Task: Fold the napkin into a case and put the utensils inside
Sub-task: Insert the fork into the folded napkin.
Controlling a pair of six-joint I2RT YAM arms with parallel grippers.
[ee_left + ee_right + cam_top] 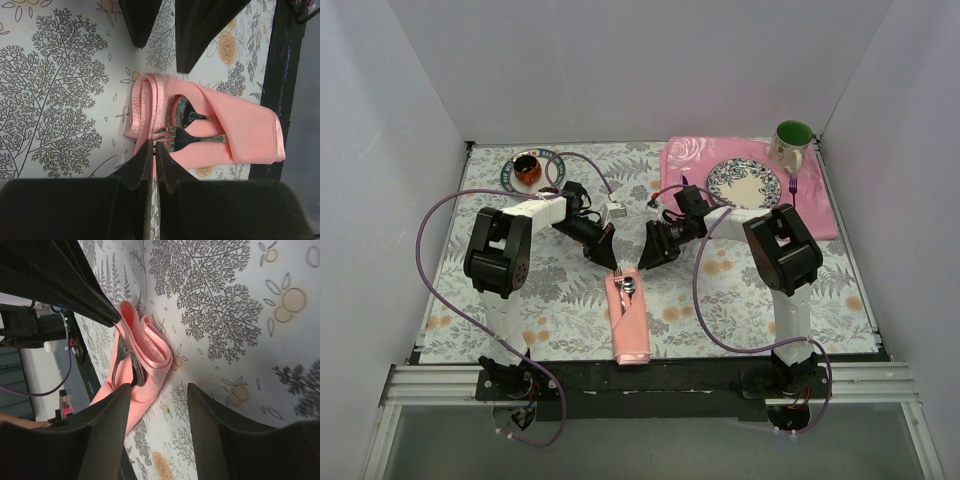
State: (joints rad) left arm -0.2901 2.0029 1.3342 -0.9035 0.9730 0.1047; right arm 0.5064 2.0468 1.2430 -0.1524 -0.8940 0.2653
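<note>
case [629, 318], pink cloth, lies at 6 o'clock on the table [570, 305], utensils [626, 288] poking out of its 12 o'clock end.
My left pincer [608, 262] sits at 11 o'clock of the mouth, fingers together, gripping the fork. Fork [172, 137] and spoon [181, 107] heads show. My right pincer [646, 262] is at 1 o'clock, fingers apart, nothing between. Case reads soft, light, limp, so its folds likely shift if dragged. Steel looks thin, stiff, slick, may slide out. I'd pinch the thick rolled hem [147, 100] at the mouth, not the flat layer.
</note>
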